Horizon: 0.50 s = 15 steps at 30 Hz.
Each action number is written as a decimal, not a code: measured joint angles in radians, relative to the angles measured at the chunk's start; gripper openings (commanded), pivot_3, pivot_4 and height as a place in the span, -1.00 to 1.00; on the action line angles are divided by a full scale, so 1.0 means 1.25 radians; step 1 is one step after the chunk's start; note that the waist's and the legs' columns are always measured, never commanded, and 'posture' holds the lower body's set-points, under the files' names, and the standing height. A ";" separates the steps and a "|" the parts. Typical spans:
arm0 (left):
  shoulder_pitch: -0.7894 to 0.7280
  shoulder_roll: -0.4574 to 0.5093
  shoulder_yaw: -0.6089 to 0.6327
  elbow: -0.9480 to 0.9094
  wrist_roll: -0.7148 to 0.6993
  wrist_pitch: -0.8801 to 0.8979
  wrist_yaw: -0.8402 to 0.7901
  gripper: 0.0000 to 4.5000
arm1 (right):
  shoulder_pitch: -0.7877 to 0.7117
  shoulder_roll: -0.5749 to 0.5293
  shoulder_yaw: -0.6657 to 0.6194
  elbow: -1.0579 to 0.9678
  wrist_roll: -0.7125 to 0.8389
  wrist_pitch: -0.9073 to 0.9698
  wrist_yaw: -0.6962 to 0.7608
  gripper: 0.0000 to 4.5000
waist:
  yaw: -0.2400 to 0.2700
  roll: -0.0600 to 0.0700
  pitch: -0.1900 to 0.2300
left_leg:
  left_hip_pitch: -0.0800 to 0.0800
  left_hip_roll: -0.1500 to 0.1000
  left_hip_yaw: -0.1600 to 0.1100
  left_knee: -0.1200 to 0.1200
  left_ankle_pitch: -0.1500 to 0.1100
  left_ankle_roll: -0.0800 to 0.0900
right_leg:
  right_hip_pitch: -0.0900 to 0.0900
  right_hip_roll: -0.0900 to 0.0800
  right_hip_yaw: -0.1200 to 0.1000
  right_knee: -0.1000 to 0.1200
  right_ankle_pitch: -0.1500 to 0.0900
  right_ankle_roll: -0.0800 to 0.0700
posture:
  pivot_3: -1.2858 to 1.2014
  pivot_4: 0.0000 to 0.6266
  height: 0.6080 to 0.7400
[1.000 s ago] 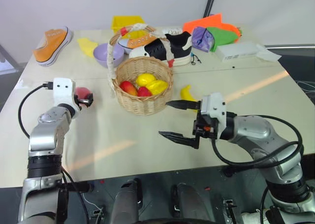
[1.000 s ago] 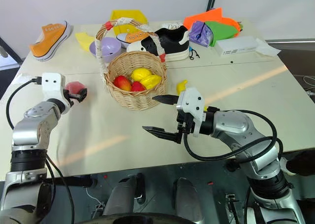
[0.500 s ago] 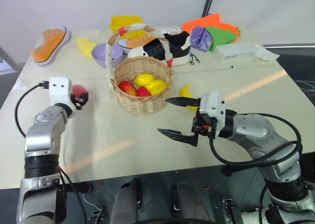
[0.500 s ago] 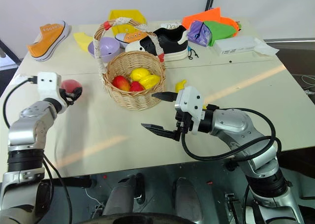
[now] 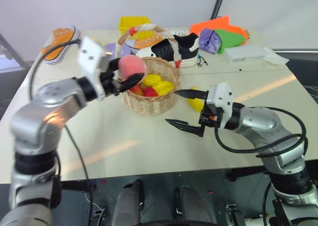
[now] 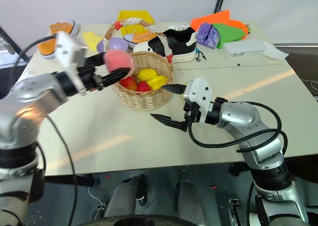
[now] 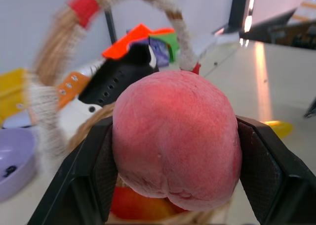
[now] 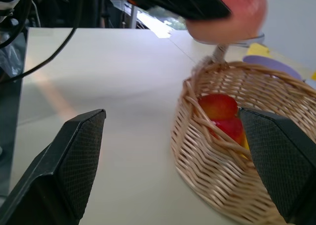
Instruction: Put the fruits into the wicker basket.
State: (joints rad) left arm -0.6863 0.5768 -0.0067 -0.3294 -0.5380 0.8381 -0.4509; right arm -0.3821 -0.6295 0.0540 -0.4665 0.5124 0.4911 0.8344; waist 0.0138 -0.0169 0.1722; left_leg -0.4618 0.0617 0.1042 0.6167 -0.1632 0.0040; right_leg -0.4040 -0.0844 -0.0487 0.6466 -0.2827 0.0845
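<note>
Carrying peach (image 5: 130, 67) pinched in left gripper (image 5: 124, 77) at wicker basket (image 5: 149, 99) rim; clear handle, lower inside before release. Right gripper (image 5: 185, 108) spread, empty.

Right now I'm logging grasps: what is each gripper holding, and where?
Left gripper clamps the peach across its sides. Right gripper is open, holding nothing.
</note>
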 measured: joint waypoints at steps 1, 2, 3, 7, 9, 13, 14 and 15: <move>-0.014 -0.017 -0.029 0.035 0.026 -0.010 0.002 0.28 | 0.000 -0.003 -0.003 0.003 -0.006 0.000 -0.005 1.00 | -0.002 0.000 0.000 | 0.000 0.000 0.000 0.000 0.000 0.000 | -0.001 0.001 0.000 0.000 0.000 0.001 | 0.03 -0.52 1.00; -0.024 -0.031 -0.051 0.065 0.046 -0.020 0.002 0.50 | -0.001 -0.008 -0.004 0.010 -0.016 0.001 -0.012 1.00 | -0.003 0.000 0.000 | 0.000 0.001 0.000 0.000 0.000 0.000 | -0.001 0.002 0.000 0.000 0.001 0.001 | 0.03 -0.52 1.00; -0.026 -0.041 -0.062 0.084 0.059 -0.028 0.001 0.73 | 0.000 -0.010 -0.005 0.017 -0.024 0.002 -0.019 1.00 | -0.004 0.000 0.000 | 0.000 0.002 0.000 -0.001 0.000 0.000 | -0.002 0.003 0.000 0.001 0.001 0.002 | 0.03 -0.52 1.00; -0.030 -0.067 -0.069 0.152 0.100 -0.057 -0.001 0.97 | 0.011 -0.015 -0.021 0.050 -0.052 0.023 -0.059 1.00 | -0.003 0.000 0.000 | 0.000 0.002 0.000 -0.001 0.000 0.000 | -0.002 0.004 -0.001 0.003 0.001 0.003 | 0.03 -0.52 1.00; -0.028 -0.050 -0.068 0.155 0.116 -0.069 -0.008 0.97 | 0.026 -0.017 -0.022 0.070 -0.072 0.034 -0.078 1.00 | -0.003 0.000 0.000 | 0.000 0.002 0.000 -0.001 0.000 -0.001 | -0.002 0.004 -0.001 0.003 0.001 0.003 | 0.03 -0.52 1.00; 0.016 -0.023 -0.030 0.103 0.094 -0.101 -0.071 0.97 | 0.031 -0.006 -0.013 0.151 -0.143 0.030 -0.128 1.00 | -0.005 0.000 0.000 | 0.000 0.002 0.001 -0.001 0.000 -0.001 | -0.002 0.003 0.000 0.002 0.001 0.002 | 0.03 -0.52 1.00; 0.030 -0.021 -0.023 0.083 0.084 -0.103 -0.088 0.97 | 0.028 0.003 -0.012 0.183 -0.156 0.028 -0.141 1.00 | -0.004 0.000 0.000 | 0.000 0.002 0.001 0.000 0.000 -0.001 | -0.002 0.003 0.000 0.002 0.001 0.002 | 0.03 -0.52 1.00; 0.043 -0.019 -0.016 0.065 0.075 -0.103 -0.099 0.97 | 0.022 0.016 -0.010 0.211 -0.166 0.027 -0.151 1.00 | -0.004 0.000 0.000 | 0.000 0.002 0.001 0.000 0.000 -0.001 | -0.002 0.003 0.000 0.002 0.001 0.002 | 0.03 -0.52 1.00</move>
State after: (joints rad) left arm -0.6327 0.5529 -0.0269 -0.2479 -0.4447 0.7096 -0.5742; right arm -0.3542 -0.6100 0.0411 -0.2026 0.3053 0.5250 0.6455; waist 0.0087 -0.0170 0.1723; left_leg -0.4618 0.0647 0.1050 0.6165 -0.1628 0.0031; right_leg -0.4062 -0.0812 -0.0485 0.6492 -0.2811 0.0875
